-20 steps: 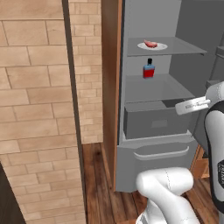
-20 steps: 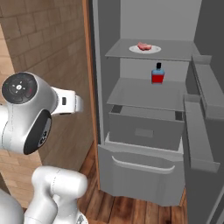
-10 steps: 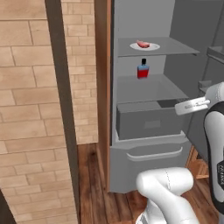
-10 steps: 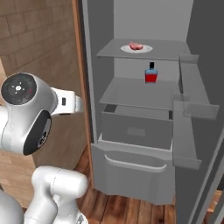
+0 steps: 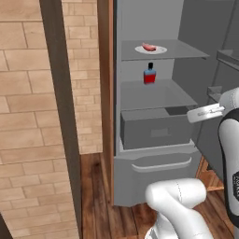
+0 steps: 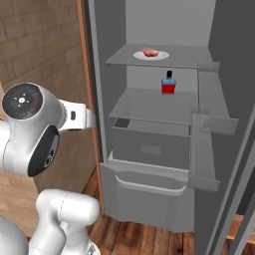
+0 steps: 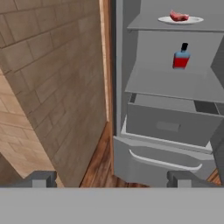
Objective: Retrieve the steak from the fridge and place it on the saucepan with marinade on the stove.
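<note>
Hand view looks straight into the open fridge (image 7: 166, 122), with the tool (image 7: 111, 178) low in the picture, its two dark fingertips (image 7: 41, 178) standing far apart, so it is wide open and grips nothing. Between the fingertips lie the lower front of the fridge and a strip of wooden floor (image 7: 98, 162).

Up and to the right of the tool, well apart from it, the steak (image 7: 178, 16) lies on a white plate (image 7: 192, 20) on the top shelf (image 7: 144, 25). One shelf lower, also above and right of the tool, stands a red bottle (image 7: 180, 57) with a dark cap, upright and almost directly beneath the plate. Below that shelf a grey drawer (image 7: 170, 124) sits pulled partly out, and under it is a second drawer front (image 7: 162, 162) with a pale curved handle; this is the part of the fridge nearest to the tool. To the left of the tool rises a brick wall (image 7: 48, 87), with the brown side panel (image 7: 105, 65) of the fridge between wall and shelves.

From the left base view the steak (image 5: 149, 46) rests on the plate (image 5: 159, 49) at the top, the bottle (image 5: 149, 74) below it, and the white arm (image 5: 228, 140) stands at the right edge, in front of the fridge (image 5: 154, 163). From the right base view the steak (image 6: 149, 51) and bottle (image 6: 169, 83) show on their shelves, with the open door's racks (image 6: 211, 124) to the right.
</note>
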Controlling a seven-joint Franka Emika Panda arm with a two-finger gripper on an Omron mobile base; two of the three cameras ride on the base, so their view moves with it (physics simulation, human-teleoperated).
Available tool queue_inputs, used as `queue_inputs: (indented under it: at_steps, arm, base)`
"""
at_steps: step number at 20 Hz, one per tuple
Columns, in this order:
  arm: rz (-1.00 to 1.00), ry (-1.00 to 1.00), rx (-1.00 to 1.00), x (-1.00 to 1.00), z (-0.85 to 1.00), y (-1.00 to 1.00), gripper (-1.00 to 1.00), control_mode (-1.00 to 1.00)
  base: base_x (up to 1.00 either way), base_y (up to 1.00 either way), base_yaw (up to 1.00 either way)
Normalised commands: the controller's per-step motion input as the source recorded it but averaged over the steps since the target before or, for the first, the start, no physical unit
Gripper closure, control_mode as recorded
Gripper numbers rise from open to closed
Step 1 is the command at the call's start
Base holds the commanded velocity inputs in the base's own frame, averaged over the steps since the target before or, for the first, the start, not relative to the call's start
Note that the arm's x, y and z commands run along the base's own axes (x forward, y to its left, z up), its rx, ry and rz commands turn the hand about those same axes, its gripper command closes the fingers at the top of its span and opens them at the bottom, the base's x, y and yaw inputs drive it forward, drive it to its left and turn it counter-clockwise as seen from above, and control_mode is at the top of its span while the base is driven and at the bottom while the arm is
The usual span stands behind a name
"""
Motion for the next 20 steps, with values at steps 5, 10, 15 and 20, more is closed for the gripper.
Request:
queue_inputs:
  at_steps: [5,10,15,20]
  arm:
    - [0.0,0.0,0.0,0.0,0.0,0.0,-1.0,1.0]
    - [0.0,0.0,0.0,0.0,0.0,0.0,-1.0,1.0]
    - [0.0,0.0,0.0,0.0,0.0,0.0,-1.0,1.0]
    - [0.0,0.0,0.0,0.0,0.0,0.0,-1.0,1.0]
  base:
    - [0.05,-0.27,0.0]
    - [0.45,-0.46,0.0]
    - [0.7,-0.37,0.0]
    - [0.97,-0.01,0.0]
